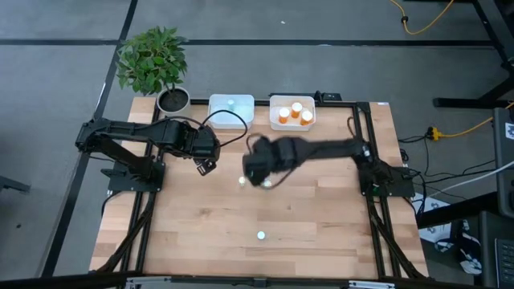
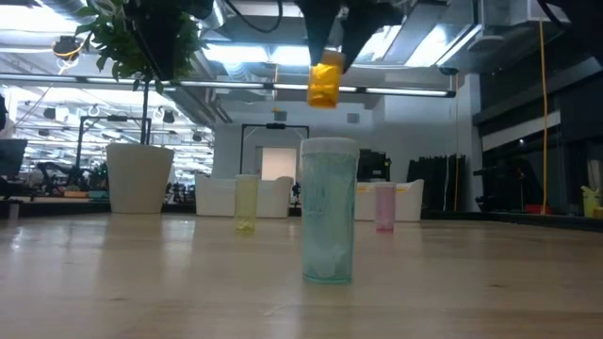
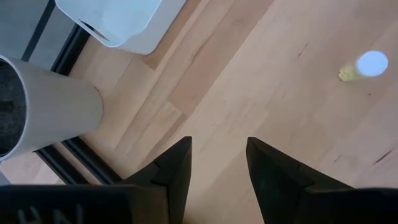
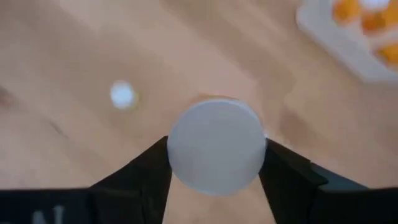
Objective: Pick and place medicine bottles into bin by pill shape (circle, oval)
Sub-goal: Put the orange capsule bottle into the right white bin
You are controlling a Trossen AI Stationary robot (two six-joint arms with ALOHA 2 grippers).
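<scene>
My right gripper (image 1: 259, 170) is over the middle of the table, shut on an orange medicine bottle (image 2: 325, 85) that hangs high above the wood. Its white cap (image 4: 216, 146) fills the gap between the fingers in the right wrist view. On the table stand a pale green bottle (image 2: 328, 212) near the front edge, a yellowish one (image 2: 246, 202) and a pink one (image 2: 384, 205) farther back, each on its base. My left gripper (image 3: 217, 162) waits open at the left, above bare wood. My right gripper pinches the orange bottle at its top, one finger on either side of the round white cap (image 4: 180, 155). The fingers come from above, pointing steeply down. The bottle hangs upright below them, its orange body (image 2: 325, 89) lifted clear of the table.
Two white bins sit at the far edge: the left one (image 1: 231, 120) holds a bluish bottle, the right one (image 1: 277, 103) holds orange bottles. A white plant pot (image 1: 173, 100) stands at the far left corner, close to my left gripper. Bare wood lies along the near half, except where the pale green bottle stands.
</scene>
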